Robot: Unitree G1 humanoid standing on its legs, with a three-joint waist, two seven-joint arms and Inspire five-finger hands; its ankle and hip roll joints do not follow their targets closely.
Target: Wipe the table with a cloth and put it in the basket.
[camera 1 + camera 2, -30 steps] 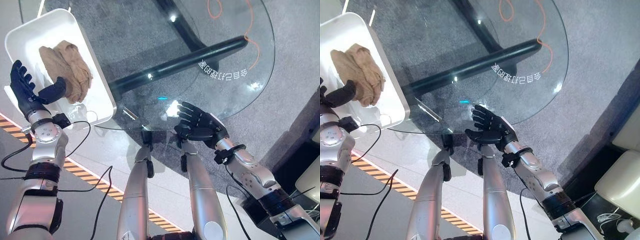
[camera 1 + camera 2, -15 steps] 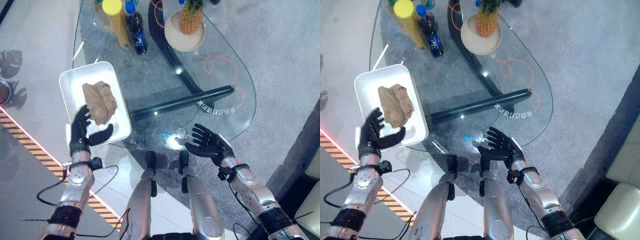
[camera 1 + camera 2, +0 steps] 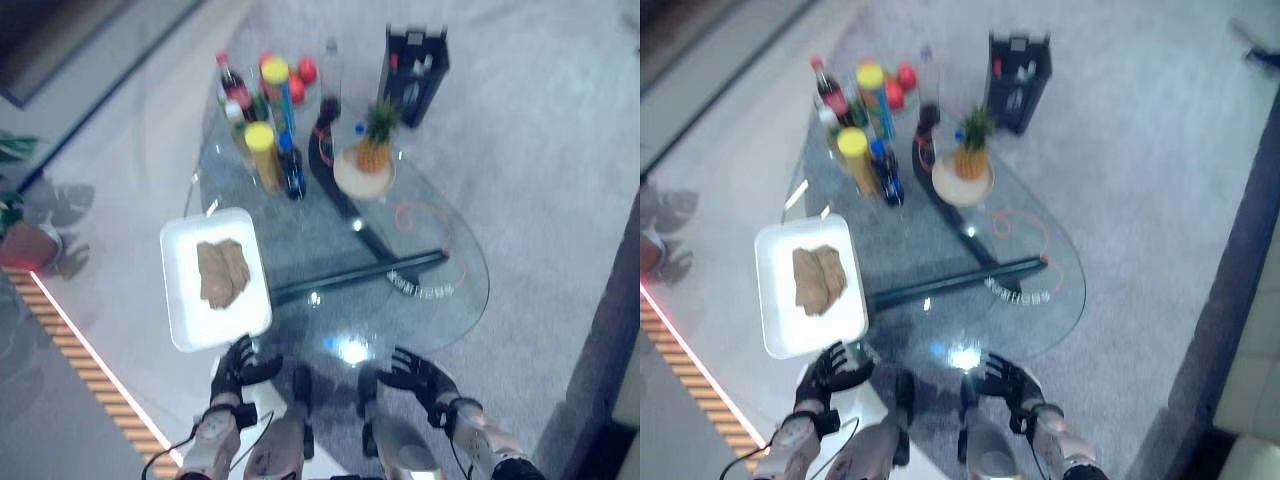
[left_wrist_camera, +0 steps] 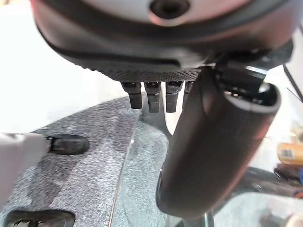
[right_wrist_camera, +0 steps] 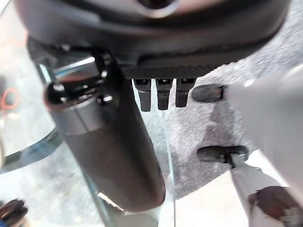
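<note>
Cloth: lies crumpled in the white basket, at the glass desk's left edge.
Left robot hand: fingers spread, empty, near the basket's front corner.
Right robot hand: fingers spread, empty, at the desk's front edge.

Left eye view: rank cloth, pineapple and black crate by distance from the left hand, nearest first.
1. Cloth: brown, lying in the white tray at the table's left edge, just beyond the left hand.
2. Pineapple: on a round plate past the table's middle, toward the right.
3. Black crate: on the floor beyond the table's far end.
</note>
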